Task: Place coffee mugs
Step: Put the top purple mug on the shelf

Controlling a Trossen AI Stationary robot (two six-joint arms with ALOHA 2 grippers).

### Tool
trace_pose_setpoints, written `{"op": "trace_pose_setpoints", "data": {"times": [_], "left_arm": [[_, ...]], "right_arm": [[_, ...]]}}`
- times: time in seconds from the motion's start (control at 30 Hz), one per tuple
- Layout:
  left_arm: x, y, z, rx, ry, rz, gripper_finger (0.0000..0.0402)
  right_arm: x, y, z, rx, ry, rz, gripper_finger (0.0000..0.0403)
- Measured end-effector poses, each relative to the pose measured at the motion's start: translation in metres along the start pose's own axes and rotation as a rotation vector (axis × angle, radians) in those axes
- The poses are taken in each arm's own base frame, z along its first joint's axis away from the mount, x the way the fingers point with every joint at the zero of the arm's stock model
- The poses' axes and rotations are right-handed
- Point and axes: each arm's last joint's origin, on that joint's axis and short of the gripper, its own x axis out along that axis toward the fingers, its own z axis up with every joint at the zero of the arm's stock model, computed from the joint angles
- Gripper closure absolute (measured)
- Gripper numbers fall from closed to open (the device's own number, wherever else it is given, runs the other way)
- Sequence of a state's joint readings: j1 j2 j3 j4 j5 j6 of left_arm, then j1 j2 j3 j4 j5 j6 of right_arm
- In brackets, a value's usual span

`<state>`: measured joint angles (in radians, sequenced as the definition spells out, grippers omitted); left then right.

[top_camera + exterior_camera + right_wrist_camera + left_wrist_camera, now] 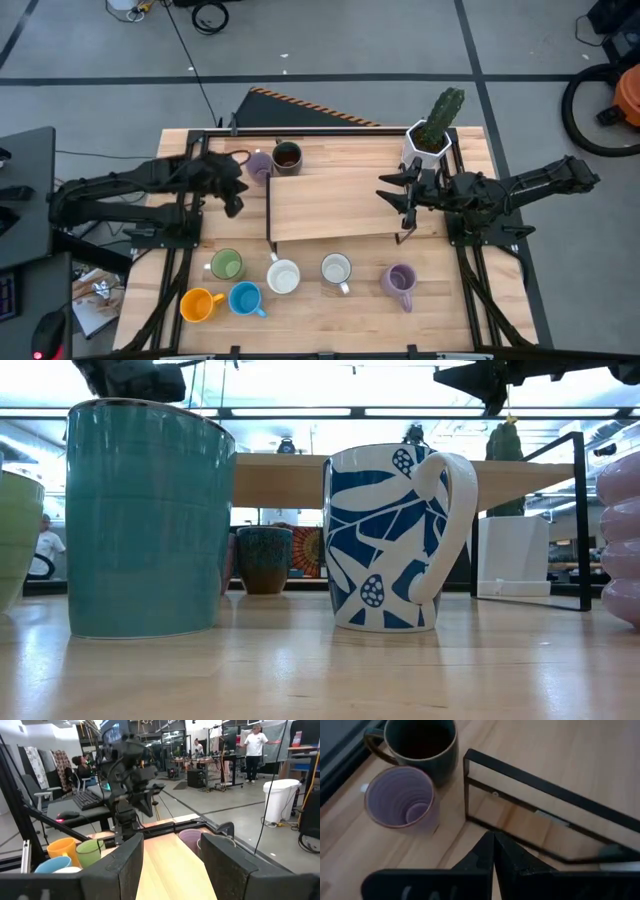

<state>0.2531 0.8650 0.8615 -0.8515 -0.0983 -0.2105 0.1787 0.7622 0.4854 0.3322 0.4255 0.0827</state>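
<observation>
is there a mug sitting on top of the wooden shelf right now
No. In the high view the wooden shelf top is bare; the dark brown mug and a lavender mug stand on the table beside it.

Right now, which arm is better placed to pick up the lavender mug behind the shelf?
The left. The left gripper, shut, hovers right beside the lavender mug and dark brown mug. The right gripper, open and empty, sits across the wooden shelf near the cactus pot.

A lab: desks, monitors, cables, people working behind.
</observation>
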Motion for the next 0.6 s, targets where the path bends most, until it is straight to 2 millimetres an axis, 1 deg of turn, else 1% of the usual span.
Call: {"op": "trace_pose_setpoints", "data": {"times": [0.1,0.2,0.3,0.4,0.47,0.6], "left_arm": [[-0.011,0.007,0.016,0.000,0.038,0.033,0.0388],[-0.019,0.012,0.041,0.000,-0.001,0.062,0.0389],[-0.017,0.018,0.065,0.022,0.008,0.074,0.0392],[-0.005,0.026,0.085,0.034,0.043,0.060,0.0394],[0.008,0.033,0.097,0.031,0.074,0.060,0.0394],[0.035,0.044,0.107,0.036,0.156,0.062,0.0389]], "right_arm": [[0.001,0.000,-0.001,-0.002,0.005,0.000,0.0199],[0.001,0.000,0.000,0.002,0.001,0.000,0.0199],[0.001,0.000,0.000,0.020,0.001,0.000,0.0199],[0.001,0.000,0.000,0.029,0.002,0.000,0.0199],[0.001,0.000,0.000,0.028,0.003,0.000,0.0199],[0.001,0.000,-0.002,0.021,0.016,-0.001,0.0199]]}}
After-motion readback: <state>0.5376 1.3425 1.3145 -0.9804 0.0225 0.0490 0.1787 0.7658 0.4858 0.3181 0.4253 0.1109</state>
